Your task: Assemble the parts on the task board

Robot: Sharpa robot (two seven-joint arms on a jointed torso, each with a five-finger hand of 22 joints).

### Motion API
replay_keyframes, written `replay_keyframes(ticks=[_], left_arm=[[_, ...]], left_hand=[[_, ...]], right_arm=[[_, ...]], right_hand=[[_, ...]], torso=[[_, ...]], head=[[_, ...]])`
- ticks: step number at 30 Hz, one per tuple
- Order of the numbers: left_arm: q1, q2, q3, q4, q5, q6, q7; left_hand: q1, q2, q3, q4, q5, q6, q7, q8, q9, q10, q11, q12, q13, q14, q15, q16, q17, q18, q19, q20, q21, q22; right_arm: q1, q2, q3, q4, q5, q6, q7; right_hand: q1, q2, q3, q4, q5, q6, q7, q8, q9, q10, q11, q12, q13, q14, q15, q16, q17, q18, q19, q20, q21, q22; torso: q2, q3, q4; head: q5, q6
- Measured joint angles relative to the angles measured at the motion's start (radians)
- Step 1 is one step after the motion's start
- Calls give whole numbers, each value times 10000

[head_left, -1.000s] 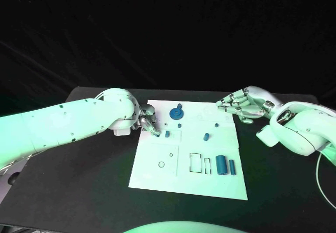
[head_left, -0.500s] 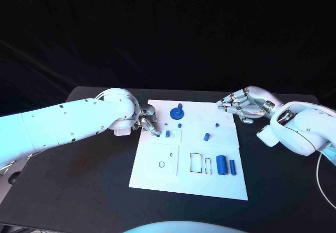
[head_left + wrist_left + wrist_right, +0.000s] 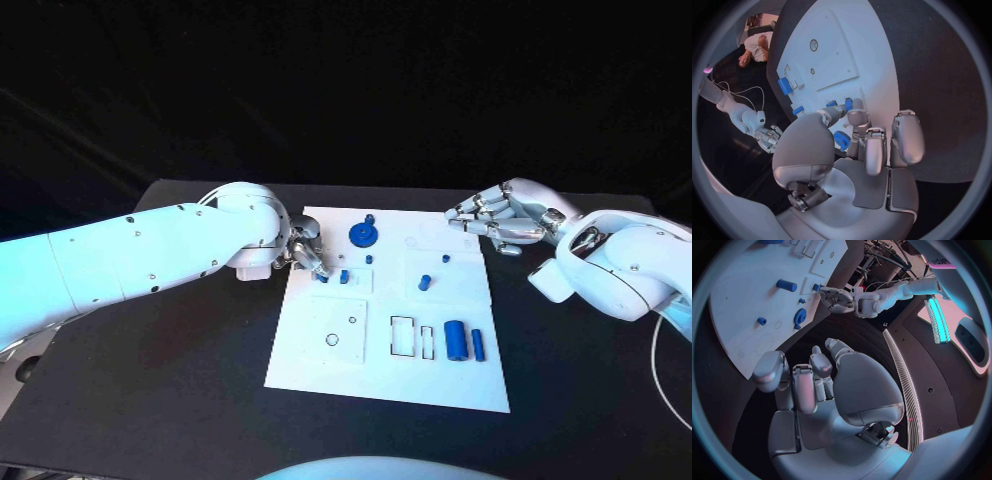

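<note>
— Fingers [image 3: 310,258] of the left hand [image 3: 303,250] reach down onto the board [image 3: 325,345] at its left edge, beside a small blue peg [image 3: 343,276]. Are they gripping it?
— From the head camera I cannot tell; the fingertips bunch together just beside the peg, and the arm hides the palm. The left wrist camera helps more: the fingers are curled forward over the board edge, with small blue pieces [image 3: 846,104] at their tips and the round blue gear [image 3: 841,140] lying on the board clear of them. Whether any piece is actually pinched stays unclear.
— And the right hand [image 3: 498,218]?
— It hovers off the board's far right corner, above the table [image 3: 144,400]. The right wrist camera shows its fingers [image 3: 804,385] loosely curled with nothing between them and gaps between them, so it holds nothing.
— Where do the other parts sit?
— On the board: the gear near the far edge, a slanted short peg [image 3: 426,282] mid-board, a tiny one [image 3: 446,258] beyond it, and a cylinder [image 3: 454,341] with a thin bar [image 3: 477,345] just beside it near the right edge. The right wrist camera also takes in the left hand at the board's opposite side.
</note>
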Motion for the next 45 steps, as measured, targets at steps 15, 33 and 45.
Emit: replay_keyframes(ticks=[15, 33, 45], left_arm=[[-51, 103, -39, -15, -9, 77, -153], [-51, 103, -35, -87, 26, 45, -228], [-66, -167, -43, -99, 333, -529, -124]], left_hand=[[-911, -132, -1207, 622, -38, 472, -192, -118, -140, 145, -75, 204, 201, -2, -71, 0, 7, -106, 0, 0, 157, 8], [-1298, -202, -2326, 1072, -35, 584, -159, -232, -209, 179, -37, 320, 341, -2, -70, 0, 5, -91, 37, -37, 316, 6], [-1505, -149, -4331, 1695, -496, 648, -152, -423, -415, 19, -31, -17, -40, -3, -141, 0, 4, -87, 0, -73, 31, 5]], right_arm=[[-2, 6, -1, 34, 114, 97, 0], [-5, 1, -1, 72, 252, 121, 2], [-13, -12, -1, 60, 260, 114, 5]], right_hand=[[0, 0, 0, 0, 0, 0, 0, 0, 1, 0, 0, 0, -1, 0, 0, -39, -1, 0, 0, 0, 0, -32], [0, 0, 27, 27, 0, 0, 0, 0, 1, 0, 0, 0, -2, 0, 0, -39, 7, 0, 0, 0, -47, -50], [0, 0, 69, -14, 0, 0, 0, 0, 1, 1, 0, 0, -14, 0, 0, -39, 5, 0, 1, 0, -47, -63]], torso=[[2, -1, 22], [6, -3, 17], [-1, -1, 12]], head=[[-25, -3], [-11, -18], [-19, 7]])
